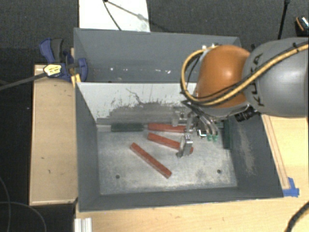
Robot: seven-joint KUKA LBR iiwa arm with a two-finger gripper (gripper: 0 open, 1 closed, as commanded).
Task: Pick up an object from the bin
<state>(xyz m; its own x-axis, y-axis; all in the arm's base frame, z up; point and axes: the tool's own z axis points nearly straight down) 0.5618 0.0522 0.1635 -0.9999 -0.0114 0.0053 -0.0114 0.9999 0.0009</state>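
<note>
While the gripper sits low over the right end of the middle red-brown bar, I can't tell if it's open or closed, or touching. Rear red-brown bar lies just behind the middle bar, the front red-brown bar diagonal in front of it, and the dark bar behind-left. All flat in the bin.

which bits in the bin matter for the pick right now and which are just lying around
In play: gripper; middle red-brown stick, its right end at the gripper; grey bin.
Lying about: front red-brown stick; rear red-brown stick; dark bar by the back wall.
</note>
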